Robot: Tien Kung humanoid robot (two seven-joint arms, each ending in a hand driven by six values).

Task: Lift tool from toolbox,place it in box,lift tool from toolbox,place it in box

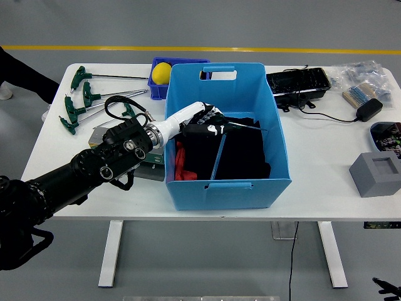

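Reaching over the blue box's (250, 183) left wall, the left hand (202, 121) holds a green-handled tool (241, 125) inside.
Fingers curled round the handle; its thin shaft lies nearly level above black cloth (247, 153) in the box. More green-handled tools (84, 103) lie left of the box on the white table (326, 169).

Box walls (280, 135) hem passage

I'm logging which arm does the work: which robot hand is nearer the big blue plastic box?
Left. The left hand reaches over the rim of the big blue plastic box into its inside, fingers on a thin metal-shafted tool. The right hand is at the bottom-right corner of the view.
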